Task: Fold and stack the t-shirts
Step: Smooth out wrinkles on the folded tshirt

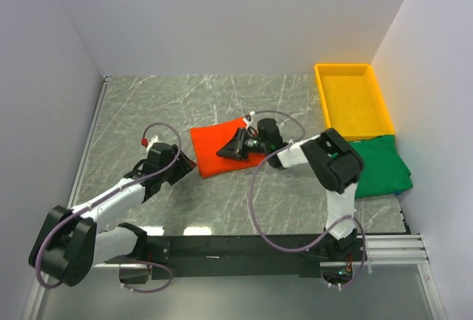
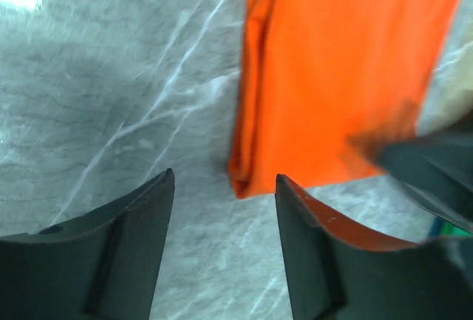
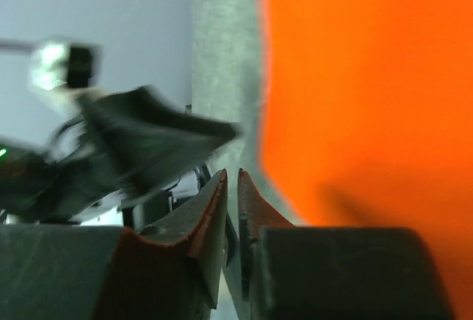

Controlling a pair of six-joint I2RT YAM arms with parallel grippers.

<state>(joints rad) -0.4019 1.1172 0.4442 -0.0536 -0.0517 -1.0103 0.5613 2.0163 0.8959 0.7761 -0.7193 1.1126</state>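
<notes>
Where the top view was checked, the orange-red t-shirt lay folded flat at the centre of the frame on the marble surface. The dark green t-shirt lay at the right edge, just below the yellow tray in the upper right, well apart from the orange-red one. The left gripper sat just short of the folded shirt's lower-left corner, fingers released and spread, nothing between them. The right gripper lay over that shirt's right half, fingers clenched almost together, with no cloth visible in the slit.
</notes>
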